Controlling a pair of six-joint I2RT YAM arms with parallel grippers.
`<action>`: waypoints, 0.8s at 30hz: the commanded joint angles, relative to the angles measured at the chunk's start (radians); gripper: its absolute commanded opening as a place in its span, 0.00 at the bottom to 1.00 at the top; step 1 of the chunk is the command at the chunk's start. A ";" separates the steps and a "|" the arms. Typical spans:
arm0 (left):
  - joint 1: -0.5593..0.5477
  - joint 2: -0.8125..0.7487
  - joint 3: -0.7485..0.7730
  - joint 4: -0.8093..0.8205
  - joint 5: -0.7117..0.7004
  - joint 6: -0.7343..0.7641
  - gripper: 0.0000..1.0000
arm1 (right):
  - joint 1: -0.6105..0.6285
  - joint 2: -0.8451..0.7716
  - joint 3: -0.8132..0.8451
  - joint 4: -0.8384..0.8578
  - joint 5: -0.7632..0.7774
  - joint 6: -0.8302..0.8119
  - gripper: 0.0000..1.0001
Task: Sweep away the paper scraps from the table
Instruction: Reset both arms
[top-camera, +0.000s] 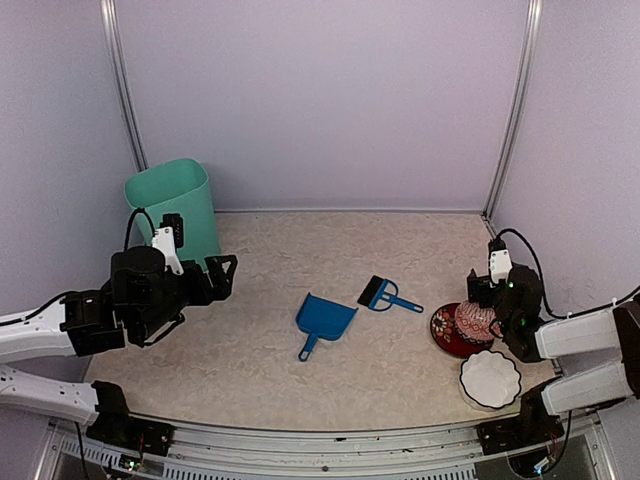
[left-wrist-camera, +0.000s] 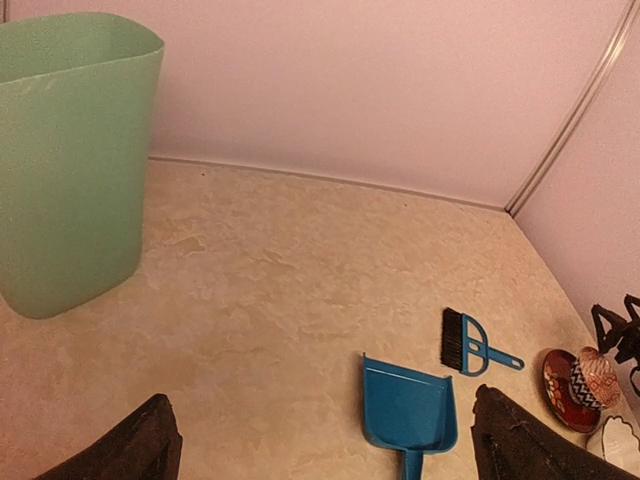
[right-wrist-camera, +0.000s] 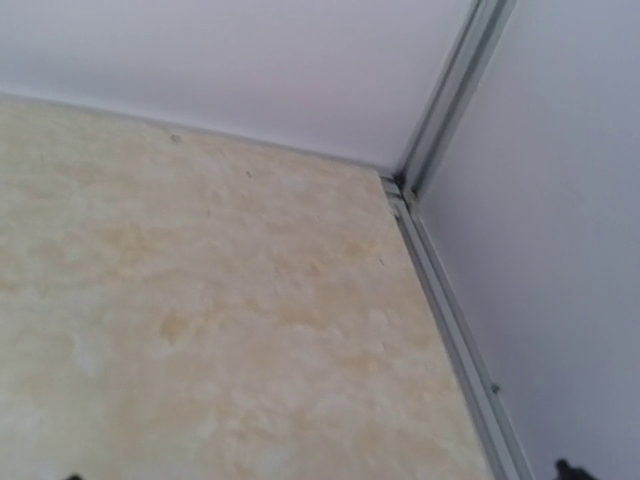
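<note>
The left tool (top-camera: 222, 277) is wide open and holds nothing. The right tool (top-camera: 482, 290) is open too. The blue dustpan (top-camera: 325, 318) lies on the desk (top-camera: 260, 340).

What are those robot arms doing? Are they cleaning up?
Neither is holding anything. The left gripper hangs open near the green bin, the right gripper open by the red patterned bowl. The blue dustpan and blue brush lie loose in the middle. No paper scraps show on the table.
</note>
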 joint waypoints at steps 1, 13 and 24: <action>0.019 -0.084 -0.039 0.035 -0.158 0.092 0.99 | -0.085 0.089 -0.007 0.205 -0.196 0.038 1.00; 0.415 -0.136 -0.129 0.067 0.031 0.345 0.99 | -0.191 0.290 0.002 0.483 -0.360 0.060 1.00; 0.876 -0.076 -0.363 0.545 0.470 0.405 0.99 | -0.233 0.348 0.004 0.515 -0.419 0.096 1.00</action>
